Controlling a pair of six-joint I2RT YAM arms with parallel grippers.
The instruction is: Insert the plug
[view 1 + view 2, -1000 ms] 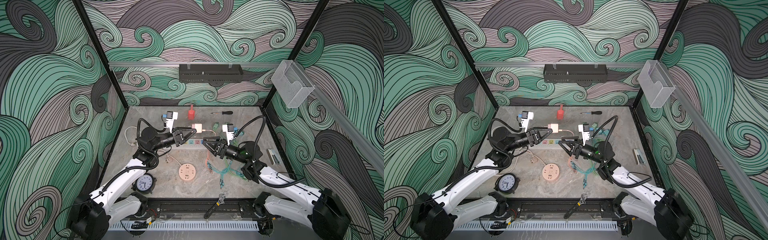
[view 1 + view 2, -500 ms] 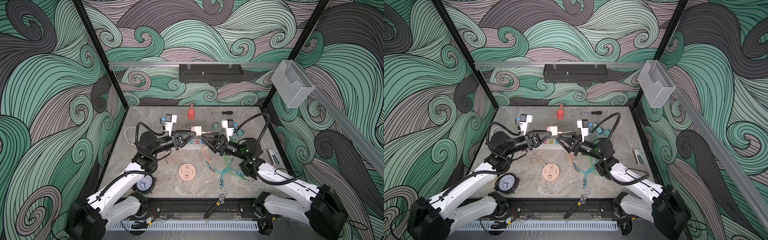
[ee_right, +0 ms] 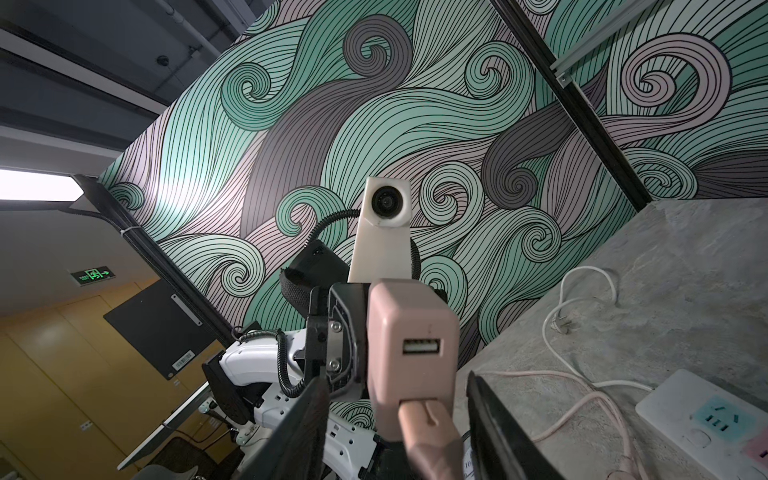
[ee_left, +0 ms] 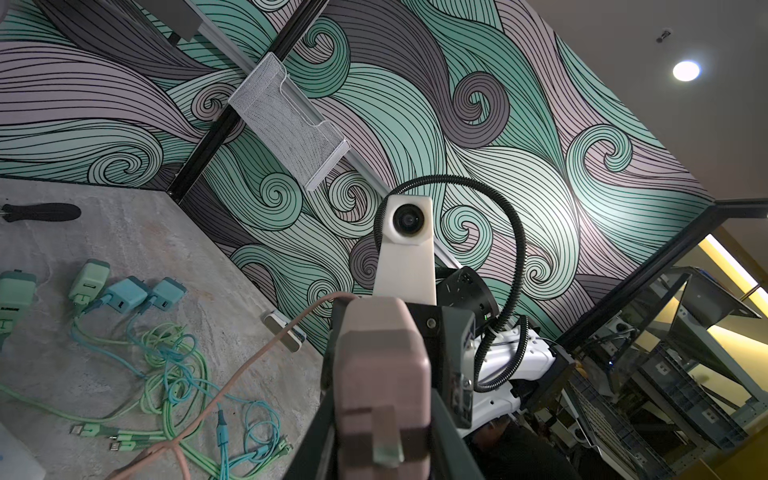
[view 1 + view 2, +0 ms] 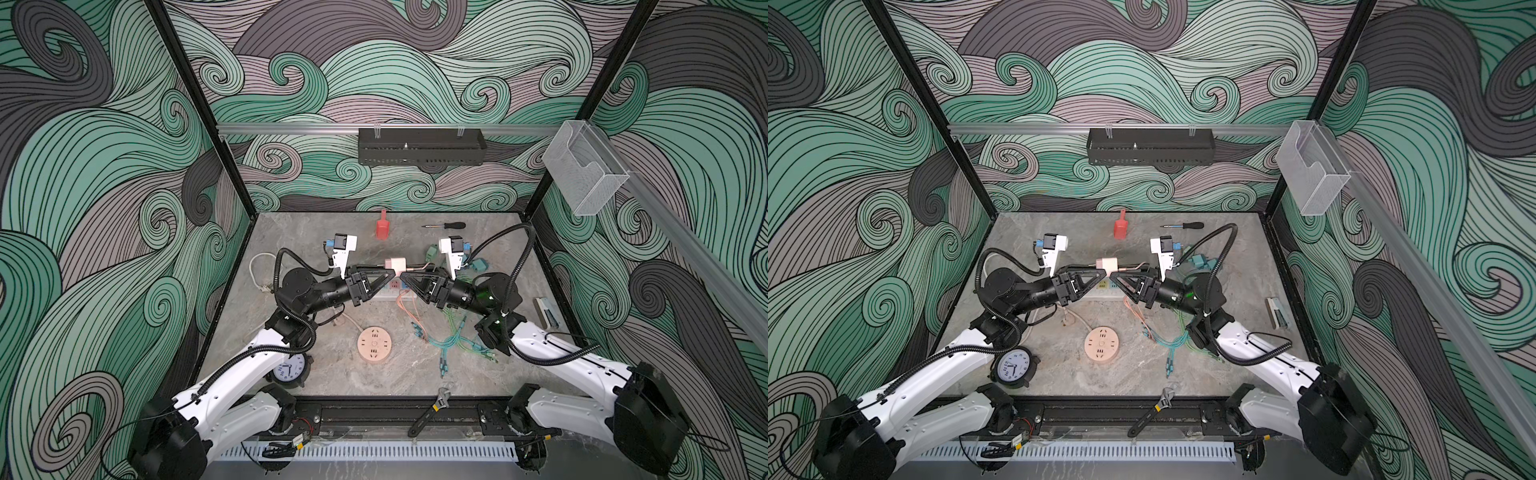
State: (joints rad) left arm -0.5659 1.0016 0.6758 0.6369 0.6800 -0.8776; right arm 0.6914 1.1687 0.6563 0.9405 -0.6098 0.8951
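Left claw pinches pink adapter aloft so right claw, still open, can take hold of it.

A robotics lab: swirl-patterned enclosure walls box in a tabletop.

In the right wrist view you find a green lit exit sign on the room's far wall. It carries a running-figure pictogram and an arrow, but its characters are too small to read. A barcode label sits on a black panel; its digits are illegible. The clock numerals are too small to read.
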